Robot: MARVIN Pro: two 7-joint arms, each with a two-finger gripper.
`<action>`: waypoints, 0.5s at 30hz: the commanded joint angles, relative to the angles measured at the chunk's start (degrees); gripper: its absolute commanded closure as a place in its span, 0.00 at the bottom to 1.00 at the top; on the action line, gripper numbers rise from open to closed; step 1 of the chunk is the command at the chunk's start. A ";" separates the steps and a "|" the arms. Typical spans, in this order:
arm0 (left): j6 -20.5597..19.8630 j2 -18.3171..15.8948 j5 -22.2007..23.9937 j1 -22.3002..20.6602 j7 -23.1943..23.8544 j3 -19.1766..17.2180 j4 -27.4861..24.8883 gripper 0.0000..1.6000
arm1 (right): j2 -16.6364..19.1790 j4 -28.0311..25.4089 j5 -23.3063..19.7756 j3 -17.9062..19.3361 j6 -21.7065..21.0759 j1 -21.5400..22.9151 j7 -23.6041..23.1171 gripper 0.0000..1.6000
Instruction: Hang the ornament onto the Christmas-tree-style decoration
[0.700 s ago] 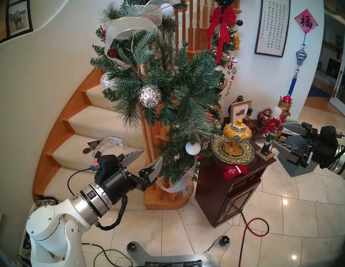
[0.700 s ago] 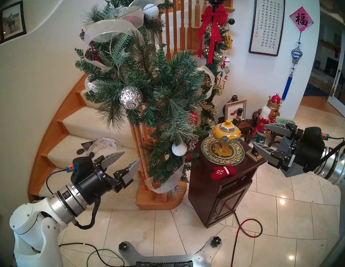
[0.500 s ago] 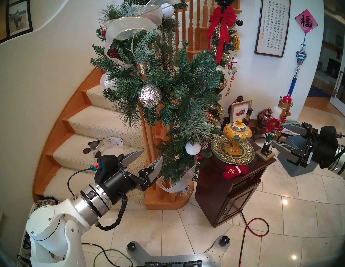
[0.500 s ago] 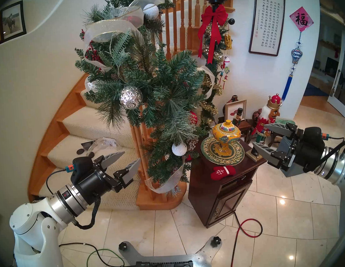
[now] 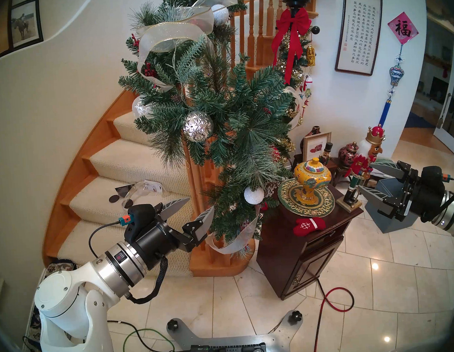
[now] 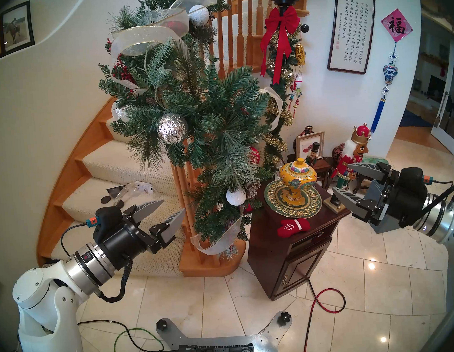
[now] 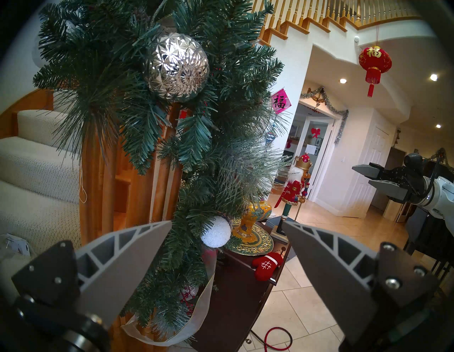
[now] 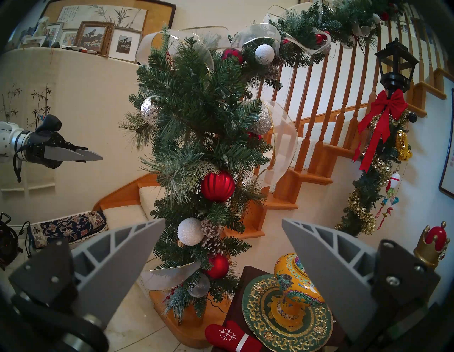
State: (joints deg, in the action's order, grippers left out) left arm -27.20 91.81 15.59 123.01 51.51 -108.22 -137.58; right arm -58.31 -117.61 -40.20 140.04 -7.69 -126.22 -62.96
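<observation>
The ornament, a small red mitten [image 5: 307, 225] [image 6: 292, 226] [image 7: 267, 266] [image 8: 229, 335] with a white cuff and snowflake, lies on top of a dark wooden cabinet [image 5: 305, 257]. The Christmas-tree-style decoration [image 5: 223, 112] [image 6: 202, 111] [image 7: 147, 123] [image 8: 196, 127], a bushy green garland with sheer ribbon and silver and white balls, hangs down the stair post left of the cabinet. My left gripper [image 5: 201, 203] [image 7: 227, 226] stands open and empty at the garland's lower left edge. My right gripper [image 5: 365, 175] [image 8: 223, 225] is open and empty, right of the cabinet, beside the nutcracker.
A yellow lidded jar [image 5: 312, 181] on a green-gold mat and a tall nutcracker [image 5: 362, 166] share the cabinet top. A second greenery with a red bow [image 5: 291, 31] hangs behind. Carpeted stairs [image 5: 128, 179] rise at left. Cables [image 5: 328, 307] cross the tile floor.
</observation>
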 commanded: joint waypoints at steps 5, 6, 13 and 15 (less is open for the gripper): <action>0.02 -0.02 -0.01 -0.03 0.00 -0.01 -0.26 0.00 | -1.54 -3.81 1.41 -1.38 -1.54 -2.21 1.14 0.00; 0.02 -0.02 -0.01 -0.03 0.00 -0.01 -0.26 0.00 | -1.80 -4.17 1.53 -1.39 -1.72 -2.50 1.13 0.00; 0.02 -0.01 -0.01 -0.03 0.01 -0.01 -0.26 0.00 | -3.81 -6.81 2.67 -1.45 -3.08 -5.15 0.68 0.00; 0.02 -0.01 -0.01 -0.03 0.01 -0.01 -0.26 0.00 | -4.50 -7.58 2.82 -1.56 -3.43 -5.82 0.57 0.00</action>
State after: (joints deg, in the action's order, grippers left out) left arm -27.20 91.82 15.59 123.01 51.51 -108.22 -137.57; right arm -60.84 -122.58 -37.44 138.26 -10.31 -129.39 -61.79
